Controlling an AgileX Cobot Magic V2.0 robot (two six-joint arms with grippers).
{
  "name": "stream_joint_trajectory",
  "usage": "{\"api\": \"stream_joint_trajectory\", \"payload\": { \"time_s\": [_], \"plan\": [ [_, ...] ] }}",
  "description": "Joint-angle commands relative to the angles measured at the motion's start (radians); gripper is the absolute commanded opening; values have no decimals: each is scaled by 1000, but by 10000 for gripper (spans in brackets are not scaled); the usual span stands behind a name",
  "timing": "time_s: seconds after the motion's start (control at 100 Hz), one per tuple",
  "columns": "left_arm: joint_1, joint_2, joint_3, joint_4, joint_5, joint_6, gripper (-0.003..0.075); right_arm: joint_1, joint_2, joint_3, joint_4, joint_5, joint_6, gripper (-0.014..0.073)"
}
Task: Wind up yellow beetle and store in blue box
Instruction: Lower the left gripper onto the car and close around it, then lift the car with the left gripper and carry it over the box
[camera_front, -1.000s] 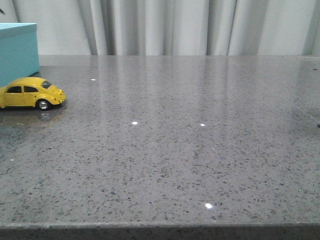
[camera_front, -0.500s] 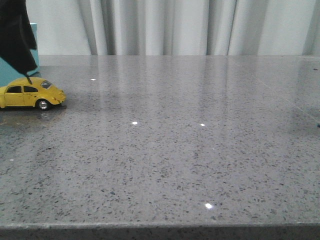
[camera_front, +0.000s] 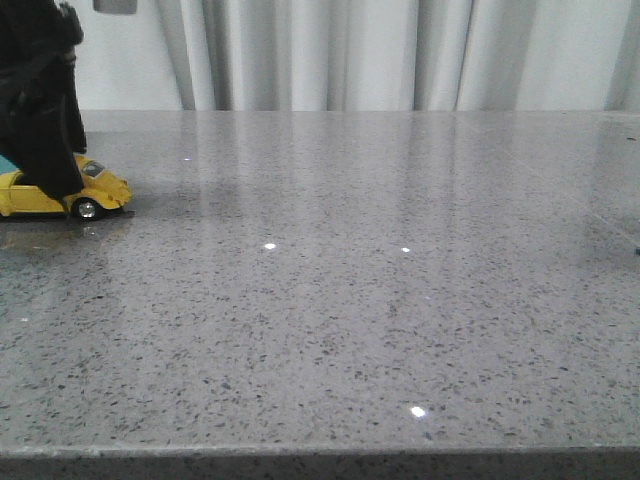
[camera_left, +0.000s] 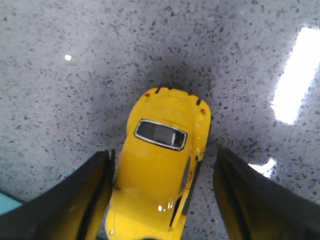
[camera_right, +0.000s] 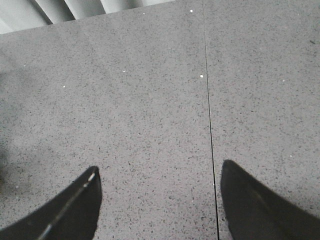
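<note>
Both fingers of the left claw (camera_left: 162, 200) stand wide apart around the yellow beetle (camera_left: 162, 170), gripping nothing, so it can be clamped by its sides; it sits at the table's (camera_front: 350, 300) far left.

Between my matt black fingers (camera_left: 75, 200), the yellow beetle (camera_left: 162, 165) gleams glossy on polished, speckled grey stone table (camera_front: 380, 300).
</note>
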Motion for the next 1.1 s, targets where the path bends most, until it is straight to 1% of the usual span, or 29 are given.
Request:
{"api": "stream_joint_trajectory", "payload": {
  "time_s": [0.0,0.25,0.32,0.39,0.56,0.66,0.73,0.81,0.86,0.99,1.09],
  "plan": [
    [-4,-11,-33,0,-27,1,422,-3,-16,-24,-15,-84,-8,508],
    [-4,9,-33,0,-24,1,421,-3,-16,-24,-15,-84,-8,508],
    [-4,9,-33,6,-24,1,406,-3,-16,-24,-15,-84,-8,508],
    [-4,9,-33,8,-24,1,361,-3,-16,-24,-15,-84,-8,508],
    [-4,9,-33,10,-28,1,221,-3,-16,-24,-15,-84,-8,508],
    [-4,9,-33,21,-28,1,170,-3,-16,-24,-15,-85,-8,508],
    [-4,9,-48,30,-19,1,151,-3,-16,-24,-15,-85,-8,508],
    [-4,9,-96,27,0,-4,148,-3,-16,-24,-15,-85,-8,508],
    [-4,9,-140,27,14,-30,148,-3,-16,-24,-15,-85,-8,508],
    [-4,7,-284,33,43,-175,148,-3,-16,-24,-15,-85,-8,508],
    [-4,-4,-404,97,55,-275,148,-3,-16,-24,-15,-85,-8,508]
  ]
}}
